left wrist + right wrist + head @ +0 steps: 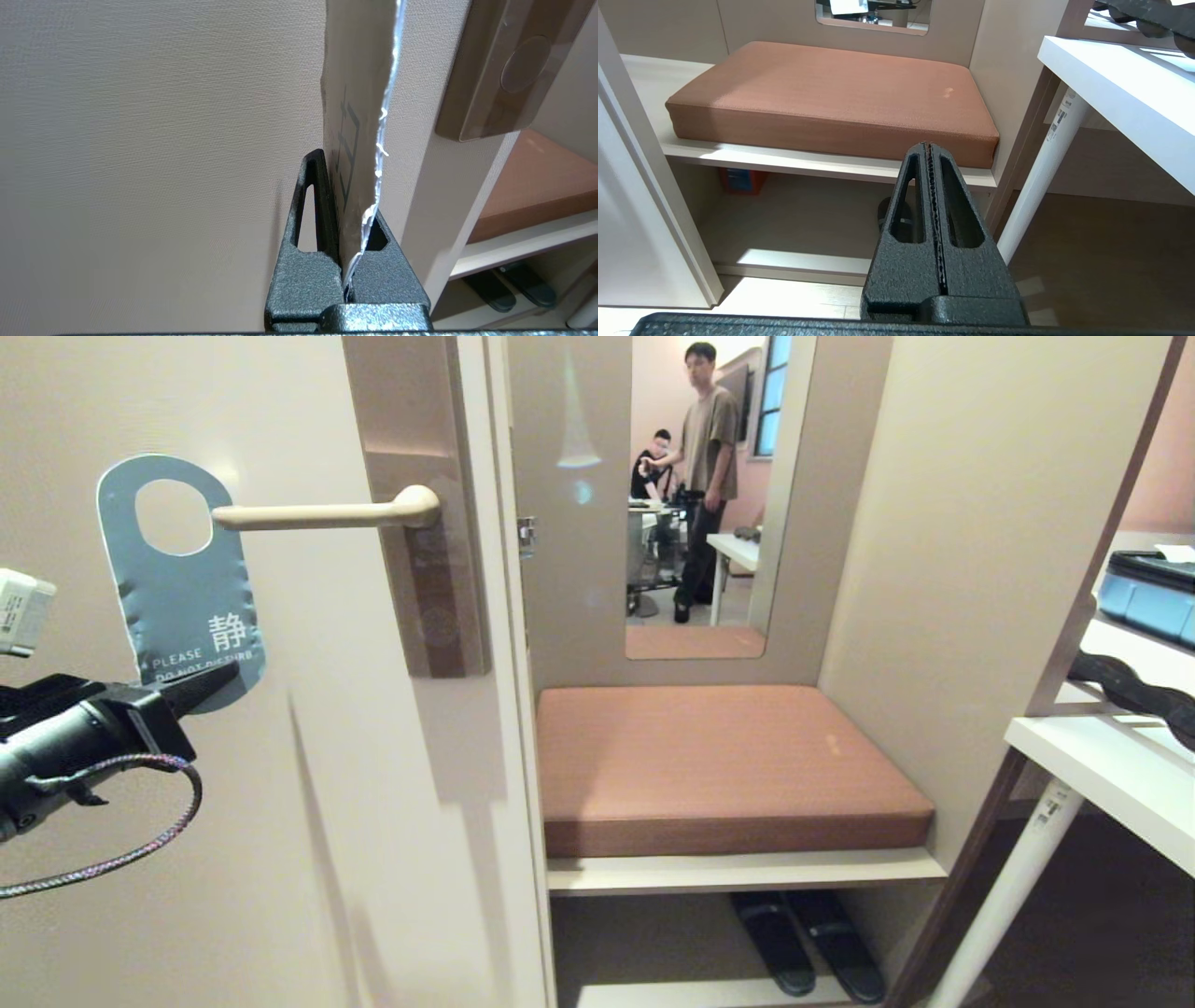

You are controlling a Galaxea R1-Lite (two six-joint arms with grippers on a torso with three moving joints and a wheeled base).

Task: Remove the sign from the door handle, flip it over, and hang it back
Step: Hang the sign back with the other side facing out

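A: Big picture first: you've got the cream door filling the left of the head view, the padded bench in the alcove beside it, a white table off to the right.

B: And two people reflected in the mirror above the bench, well away from you. Now the door handle?

A: Lever points toward the door's left edge, free end bare. The sign isn't on it. Blue "do not disturb" face toward you, its hole just off the lever tip, almost level with it.

B: So you're holding it where?

A: By the bottom edge. Your left gripper has its jaws pinching the sign's lower rim; the left wrist view shows the card edge-on between the fingers.

B: Looks crinkled along that edge.

A: It does, so I'd judge it light, thin and floppy card. Gripped that low, the top may sway or bow as you push the hole over the lever. Go slowly, keep it upright.

B: Slippery?

A: Glossy film, possibly. Don't loosen the pinch until the hole is over the lever.

B: Right side?

A: Your right gripper hangs parked in front of the bench, jaws pressed together on nothing.
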